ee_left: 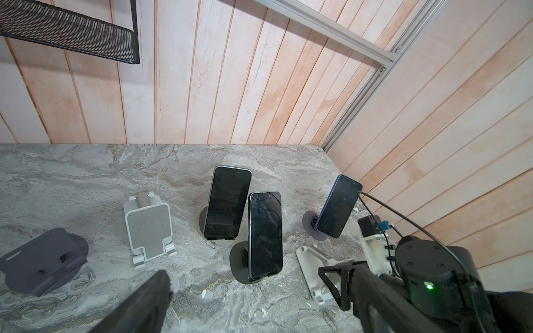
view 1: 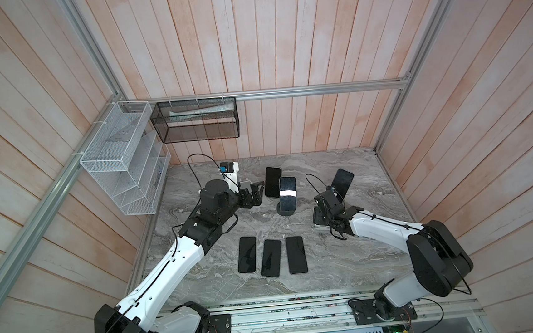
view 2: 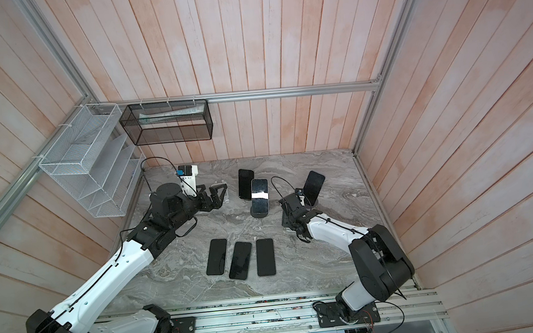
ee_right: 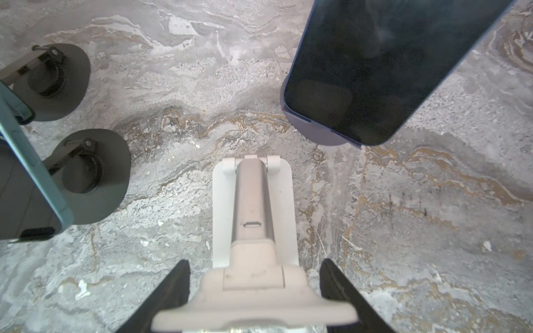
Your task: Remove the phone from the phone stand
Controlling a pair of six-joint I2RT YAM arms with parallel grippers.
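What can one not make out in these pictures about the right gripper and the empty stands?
- Whether the right gripper touches the white stand: right wrist view, stand's near end is blurred and cut by the picture's edge.
- How its jaws stand: both top views, its own wrist hides them.
- Dark empty stand: both top views, the left arm covers it.
- Pale item in the black mesh basket: top views, too small to name.

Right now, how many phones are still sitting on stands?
3: the back phone, the middle phone just in front of it, and the right phone farther right. None looks hidden.
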